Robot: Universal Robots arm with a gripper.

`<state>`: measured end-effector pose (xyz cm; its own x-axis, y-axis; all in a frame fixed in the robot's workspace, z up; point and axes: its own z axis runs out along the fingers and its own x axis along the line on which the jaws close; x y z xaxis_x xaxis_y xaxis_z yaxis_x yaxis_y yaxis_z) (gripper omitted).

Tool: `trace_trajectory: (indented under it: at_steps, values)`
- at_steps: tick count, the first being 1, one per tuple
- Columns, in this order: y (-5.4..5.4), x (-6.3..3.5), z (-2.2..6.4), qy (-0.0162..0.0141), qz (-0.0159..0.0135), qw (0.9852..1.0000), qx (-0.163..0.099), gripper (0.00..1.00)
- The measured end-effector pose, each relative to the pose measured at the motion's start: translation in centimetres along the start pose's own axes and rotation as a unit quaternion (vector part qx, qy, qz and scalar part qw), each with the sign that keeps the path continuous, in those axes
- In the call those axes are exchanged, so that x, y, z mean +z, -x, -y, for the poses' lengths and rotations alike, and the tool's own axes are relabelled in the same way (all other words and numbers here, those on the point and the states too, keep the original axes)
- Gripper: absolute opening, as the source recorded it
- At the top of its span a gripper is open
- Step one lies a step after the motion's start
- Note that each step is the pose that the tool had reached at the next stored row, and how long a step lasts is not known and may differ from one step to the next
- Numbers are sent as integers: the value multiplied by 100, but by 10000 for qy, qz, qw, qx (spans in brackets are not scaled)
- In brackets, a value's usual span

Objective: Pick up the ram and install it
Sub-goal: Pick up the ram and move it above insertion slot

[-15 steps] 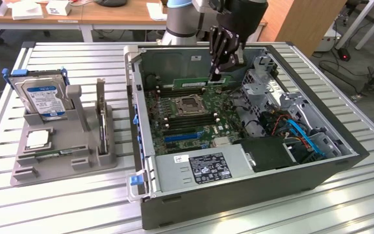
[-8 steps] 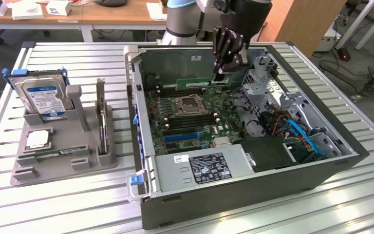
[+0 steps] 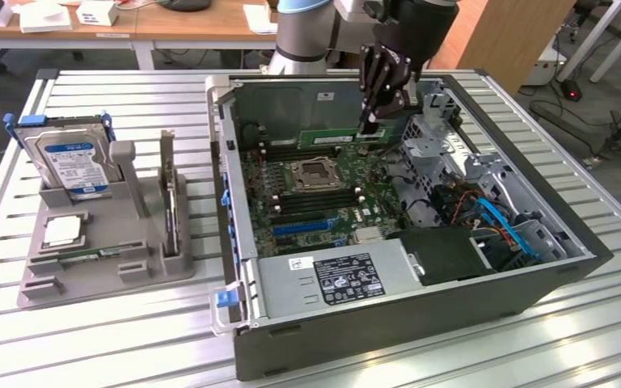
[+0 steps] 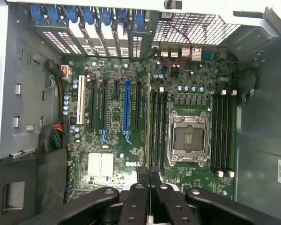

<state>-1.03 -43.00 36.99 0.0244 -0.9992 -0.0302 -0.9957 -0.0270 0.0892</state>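
The hand (image 3: 372, 120) pinches the ram (image 3: 338, 139) on edge, well above the memory slots (image 4: 158, 126), apparently to line it up with one.

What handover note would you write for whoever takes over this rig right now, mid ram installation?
Pincer: shut on the ram, inside the open computer case.
Ram: held on edge above the motherboard, by the memory slots beside the CPU socket.
Done: ram picked up, brought over the board.
Left: ram does not look seated in a slot yet.
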Motion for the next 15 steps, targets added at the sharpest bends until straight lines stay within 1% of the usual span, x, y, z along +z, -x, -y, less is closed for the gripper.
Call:
trace_trajectory:
  at_steps: [9,15]
  values:
    - [149,17,5,-1,3,10000,15,11]
    - [160,32,7,-1,5,10000,22,11]
